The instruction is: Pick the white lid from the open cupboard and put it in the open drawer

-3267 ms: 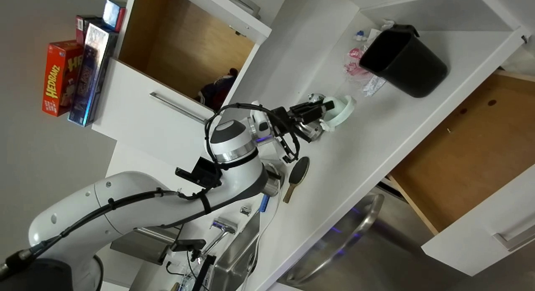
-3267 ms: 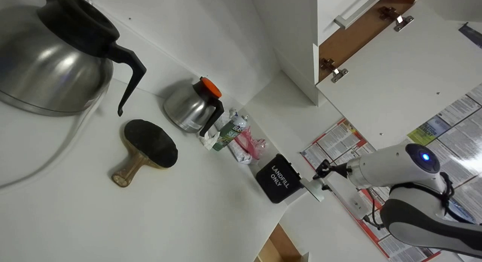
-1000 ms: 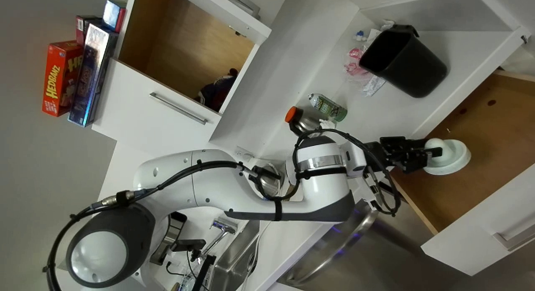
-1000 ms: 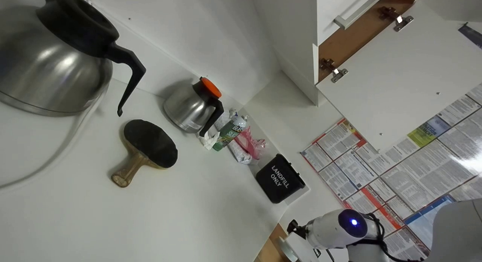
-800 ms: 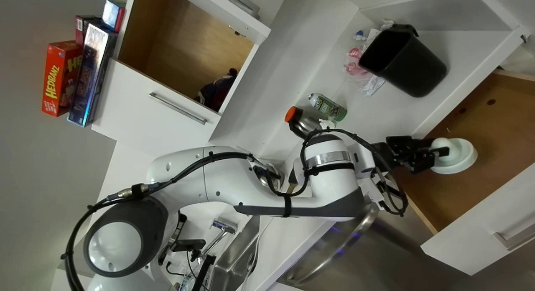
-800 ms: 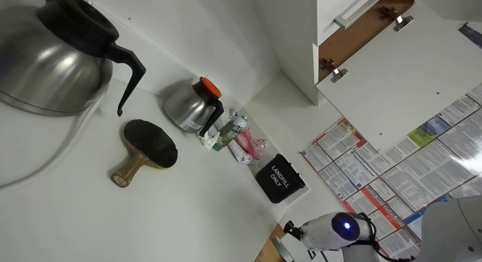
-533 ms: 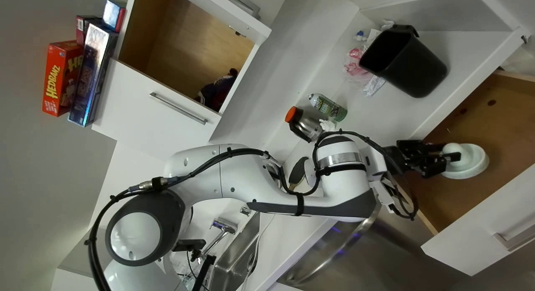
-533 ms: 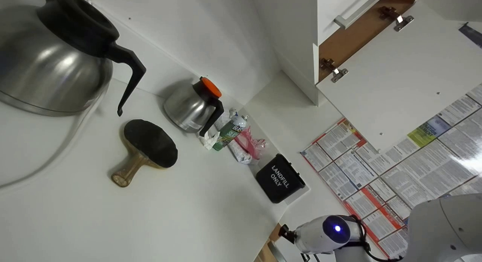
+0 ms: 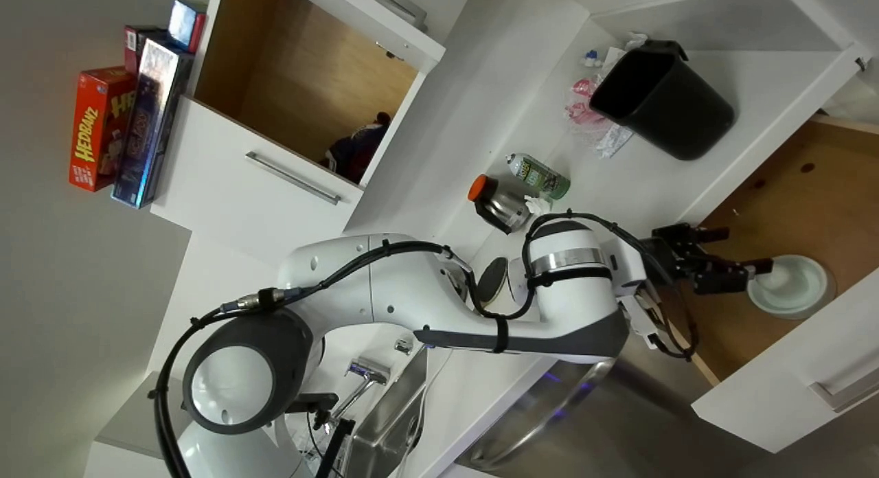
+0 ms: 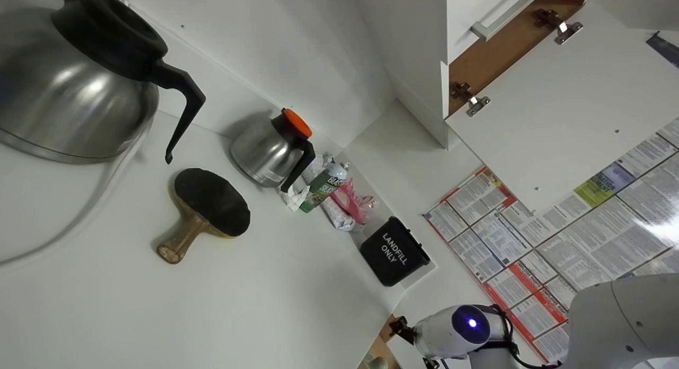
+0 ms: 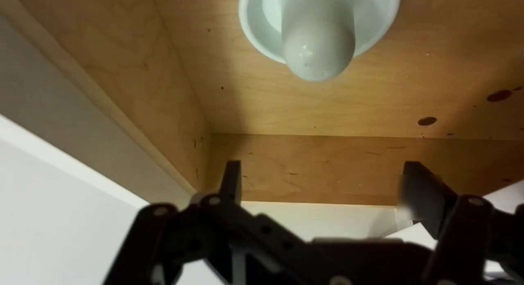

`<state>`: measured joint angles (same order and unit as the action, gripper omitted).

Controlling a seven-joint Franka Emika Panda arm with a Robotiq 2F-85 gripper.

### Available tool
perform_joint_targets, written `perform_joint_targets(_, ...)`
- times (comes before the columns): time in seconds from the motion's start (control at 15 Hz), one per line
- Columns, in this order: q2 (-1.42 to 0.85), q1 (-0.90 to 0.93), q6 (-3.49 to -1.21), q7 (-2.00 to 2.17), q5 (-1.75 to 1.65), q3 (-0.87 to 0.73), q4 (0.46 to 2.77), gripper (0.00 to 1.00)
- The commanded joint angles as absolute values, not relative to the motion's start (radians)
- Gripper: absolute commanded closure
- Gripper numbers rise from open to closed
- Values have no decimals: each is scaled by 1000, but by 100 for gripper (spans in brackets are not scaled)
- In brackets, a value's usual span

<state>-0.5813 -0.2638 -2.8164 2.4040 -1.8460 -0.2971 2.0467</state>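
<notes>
Your black two-finger gripper (image 11: 323, 170) stands with its jaws spread wide and nothing between them. Ahead of it, and apart from it in the wrist view, the round white knobbed lid (image 11: 317, 43) lies inside the shallow, wood-lined open drawer (image 9: 817, 210); whether it sits flat is hard to tell. Placing looks nearly done: let the lid rest, then back straight off its knob, jaws wide, clearing the white countertop (image 9: 618, 196) alongside.

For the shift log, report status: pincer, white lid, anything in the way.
Pincer open, holding nothing. White lid lying in the open drawer. No obstruction seen between pincer and lid.
</notes>
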Motion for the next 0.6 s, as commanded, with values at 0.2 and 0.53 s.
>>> perform_joint_targets(0.2, -398, -284, -2942, 2230, -1793, -356, 2201, 0)
perform_joint_targets(0.53, -294, -284, -3047, 1975, -1725, -416, 2311, 0)
